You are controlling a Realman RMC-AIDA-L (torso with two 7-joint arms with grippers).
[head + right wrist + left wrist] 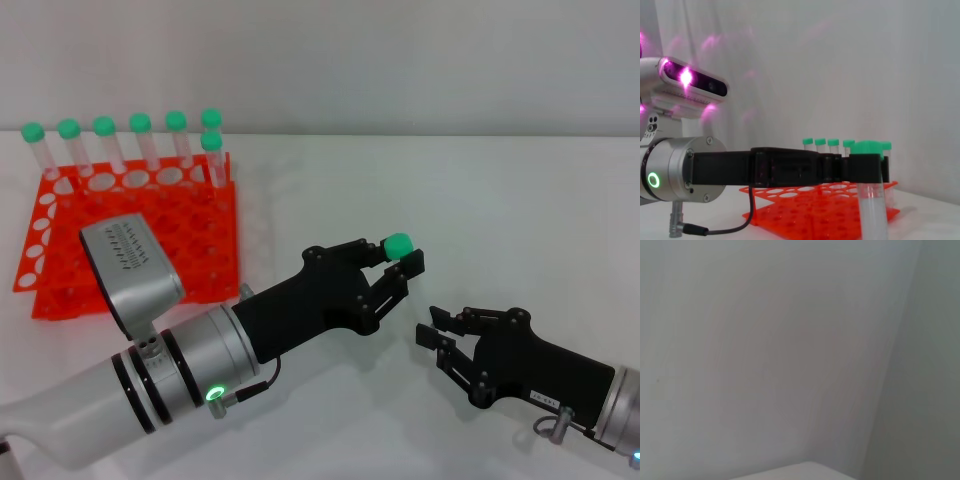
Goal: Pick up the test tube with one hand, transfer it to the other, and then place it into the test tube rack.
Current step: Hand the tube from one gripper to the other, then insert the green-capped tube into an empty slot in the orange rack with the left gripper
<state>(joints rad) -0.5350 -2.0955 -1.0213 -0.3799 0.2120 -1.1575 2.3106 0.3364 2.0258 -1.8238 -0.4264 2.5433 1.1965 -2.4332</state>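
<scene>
A plain white tabletop [520, 200] meets a bare, pale grey wall [400, 60] behind; lighting is even and diffuse.

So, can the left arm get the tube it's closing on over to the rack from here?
Probably yes. The left claw is closing around the upright test tube near its green cap, and nothing stands between it and the test tube rack; the right claw still holds the tube's lower end.

Head view: clear plastic green-capped test tube [398, 245] shows cap only, body hidden behind black left gripper [392, 268]. Right wrist view: tube bottom cut off by frame edge. Bright orange-red plastic rack [60, 262], middle of near edge hidden behind left arm's grey box module [128, 265].
</scene>
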